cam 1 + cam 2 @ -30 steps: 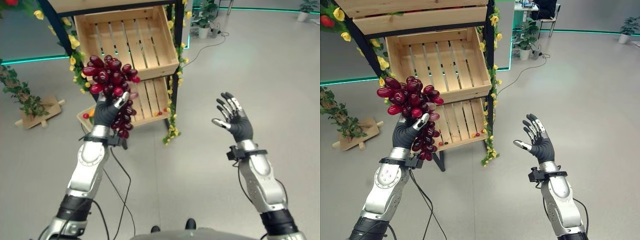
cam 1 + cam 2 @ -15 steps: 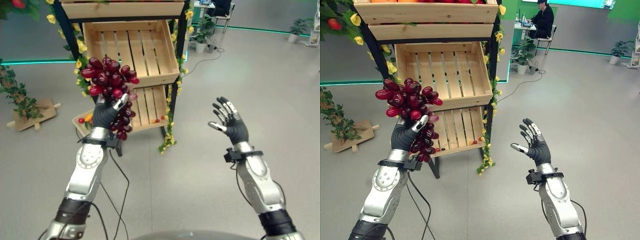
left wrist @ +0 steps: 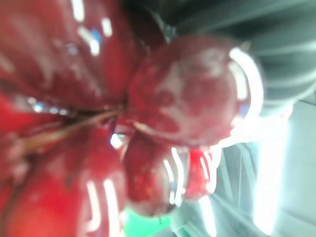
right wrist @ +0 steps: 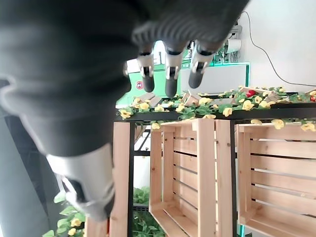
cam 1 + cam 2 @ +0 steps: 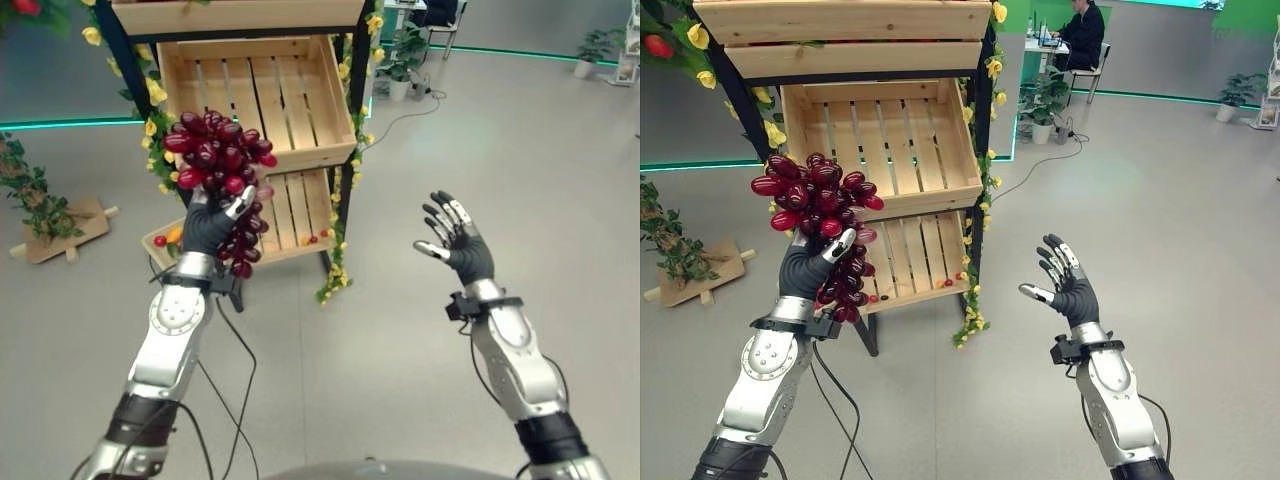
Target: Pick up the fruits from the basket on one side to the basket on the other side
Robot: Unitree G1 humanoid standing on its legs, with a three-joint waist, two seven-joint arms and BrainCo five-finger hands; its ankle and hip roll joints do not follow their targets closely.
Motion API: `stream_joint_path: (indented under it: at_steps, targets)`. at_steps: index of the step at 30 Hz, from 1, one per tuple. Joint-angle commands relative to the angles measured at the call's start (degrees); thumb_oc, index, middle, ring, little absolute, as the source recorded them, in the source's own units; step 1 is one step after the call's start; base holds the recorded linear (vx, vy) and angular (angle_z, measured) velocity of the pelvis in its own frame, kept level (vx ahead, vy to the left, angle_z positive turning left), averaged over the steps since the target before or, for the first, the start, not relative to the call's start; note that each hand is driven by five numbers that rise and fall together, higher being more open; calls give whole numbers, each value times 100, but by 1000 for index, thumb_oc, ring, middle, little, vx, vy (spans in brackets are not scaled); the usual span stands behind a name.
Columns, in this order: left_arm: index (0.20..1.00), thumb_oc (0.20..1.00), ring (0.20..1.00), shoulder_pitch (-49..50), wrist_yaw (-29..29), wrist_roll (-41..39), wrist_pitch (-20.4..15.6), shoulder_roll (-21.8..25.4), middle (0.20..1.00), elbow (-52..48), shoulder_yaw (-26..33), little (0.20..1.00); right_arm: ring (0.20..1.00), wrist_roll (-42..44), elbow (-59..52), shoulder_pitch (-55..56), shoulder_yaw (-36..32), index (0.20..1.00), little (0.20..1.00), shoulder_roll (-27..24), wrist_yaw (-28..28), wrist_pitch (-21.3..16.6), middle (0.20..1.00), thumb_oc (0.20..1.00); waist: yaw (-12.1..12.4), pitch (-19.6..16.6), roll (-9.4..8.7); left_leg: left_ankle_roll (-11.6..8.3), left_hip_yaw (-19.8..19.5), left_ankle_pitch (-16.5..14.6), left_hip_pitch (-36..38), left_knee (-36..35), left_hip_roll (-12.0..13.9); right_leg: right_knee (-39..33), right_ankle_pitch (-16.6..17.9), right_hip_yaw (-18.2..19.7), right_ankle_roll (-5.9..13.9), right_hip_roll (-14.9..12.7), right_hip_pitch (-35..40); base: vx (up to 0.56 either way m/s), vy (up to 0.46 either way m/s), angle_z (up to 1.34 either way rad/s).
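My left hand (image 5: 207, 228) is shut on a large bunch of dark red grapes (image 5: 216, 160), held up in front of the wooden shelf rack; more grapes hang down past its thumb (image 5: 843, 280). Seen from the left wrist, the grapes (image 3: 98, 108) press right up against the camera. My right hand (image 5: 460, 246) is raised to the right, open, fingers spread, holding nothing. The middle wooden crate (image 5: 258, 98) on the rack is bare inside. The lower crate (image 5: 296, 208) holds a few small fruits at its front edge.
The rack has black posts wound with yellow flowers (image 5: 349, 178). A top crate (image 5: 840, 40) sits above. A leafy vine on a wooden base (image 5: 45, 212) lies at the left. A person sits at a desk (image 5: 1080, 35) far back. Open grey floor lies to the right.
The camera has shifted slightly, so the rack sits a little differently in view. Both hands hold much the same pose, the grapes still in the left.
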Motion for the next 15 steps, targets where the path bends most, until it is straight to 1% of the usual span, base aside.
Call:
stream_joint_path:
  at_steps: [1, 2, 3, 4, 5, 6, 7, 8, 9, 10, 11, 12, 13, 14, 15]
  targets:
    - [200, 200, 200, -605, 201, 221, -372, 413, 200, -126, 51, 200, 1000, -251, -162, -463, 60, 1000, 1000, 55, -155, -237, 1000, 1000, 193, -16, -192, 5, 85, -345, -46, 216, -142, 1569, 138, 58, 786, -903, -133, 41, 152, -5]
    - [200, 200, 200, -626, 192, 201, -367, 410, 200, -130, 28, 200, 1000, -266, -142, -480, 46, 1000, 1000, 46, -175, -229, 1000, 1000, 192, 25, -143, 20, 32, -376, 27, 217, -141, 1756, 159, 48, 767, -909, -238, 141, 94, 12]
    - [200, 200, 200, -710, 210, 280, -337, 390, 200, -54, -48, 200, 1000, -284, -136, -468, -43, 1000, 1000, 26, -215, -234, 1000, 1000, 135, 81, -104, 7, -102, -444, 178, 185, -177, 1709, 54, 68, 681, -888, -477, 186, 36, 23]
    - [200, 200, 200, -745, 196, 295, -329, 390, 200, -38, -87, 200, 1000, -279, -142, -458, -93, 1000, 1000, 0, -229, -245, 1000, 1000, 88, 94, -100, -3, -188, -457, 227, 174, -205, 1500, 14, 152, 634, -809, -609, 165, -8, 18]
    - [200, 200, 200, -754, 198, 296, -331, 387, 200, -31, -94, 200, 1000, -278, -143, -456, -99, 1000, 1000, -3, -227, -245, 1000, 1000, 76, 95, -87, -12, -209, -465, 238, 167, -189, 1483, 4, 125, 627, -797, -584, 147, -47, 19]
    - [200, 200, 200, -782, 186, 316, -318, 389, 200, -21, -140, 200, 1000, -260, -156, -427, -173, 1000, 1000, -43, -256, -266, 1000, 1000, -7, 126, -80, -27, -347, -525, 316, 182, -220, 1210, -107, 272, 578, -661, -693, 213, -108, 47]
    - [200, 200, 200, -832, 164, 367, -321, 384, 200, -22, -169, 200, 1000, -224, -215, -368, -277, 1000, 1000, -91, -274, -299, 1000, 1000, -140, 154, -104, -69, -542, -562, 372, 189, -259, 557, 71, 524, 582, -612, -849, 212, -103, 57]
    - [200, 200, 200, -834, 165, 370, -321, 382, 200, -19, -173, 200, 1000, -223, -221, -361, -280, 1000, 1000, -92, -273, -297, 1000, 1000, -149, 153, -85, -73, -555, -572, 377, 192, -236, 495, 94, 499, 581, -588, -808, 204, -117, 57]
    - [200, 200, 200, -837, 155, 363, -331, 372, 200, -20, -172, 200, 1000, -196, -250, -341, -321, 1000, 1000, -97, -283, -308, 1000, 1000, -205, 175, -85, -113, -624, -620, 438, 180, -233, 175, 242, 579, 629, -644, -909, 260, -138, 76]
    - [200, 200, 200, -836, 142, 347, -348, 358, 200, -36, -174, 200, 1000, -225, -351, -278, -361, 1000, 1000, -103, -295, -322, 1000, 1000, -308, 187, -40, -196, -699, -718, 545, 187, -170, -366, 500, 704, 746, -746, -1070, 257, -137, 80]
    - [200, 200, 200, -831, 141, 347, -349, 356, 200, -37, -174, 200, 1000, -227, -361, -269, -360, 1000, 1000, -103, -296, -318, 1000, 1000, -313, 183, -26, -198, -705, -728, 544, 193, -157, -405, 520, 690, 748, -733, -1045, 362, -211, 79]
    - [200, 200, 200, -812, 145, 355, -361, 325, 200, -37, -163, 200, 1000, -296, -434, -188, -427, 1000, 1000, -98, -308, -337, 1000, 1000, -393, 194, -36, -254, -734, -855, 662, 222, -126, -614, 685, 854, 837, -817, -1089, 282, -174, 52]
    - [200, 200, 200, -737, 131, 364, -365, 296, 200, -42, -150, 200, 1000, -339, -470, -115, -452, 1000, 1000, -91, -300, -352, 1000, 1000, -419, 174, -48, -266, -733, -925, 761, 225, -116, -578, 747, 870, 862, -839, -1099, 279, -173, 54]
    - [200, 200, 200, -725, 129, 364, -364, 294, 200, -47, -149, 200, 1000, -341, -477, -103, -450, 1000, 1000, -90, -300, -350, 1000, 1000, -422, 171, -45, -265, -735, -928, 767, 225, -114, -572, 743, 868, 865, -839, -1094, 299, -202, 56]
    - [200, 200, 200, -645, 90, 349, -378, 229, 200, -95, -119, 200, 1000, -295, -519, 10, -501, 1000, 1000, -116, -203, -353, 1000, 1000, -453, 50, -57, -281, -755, -1055, 941, 190, -121, -572, 766, 853, 826, -814, -1003, 205, -146, 45]
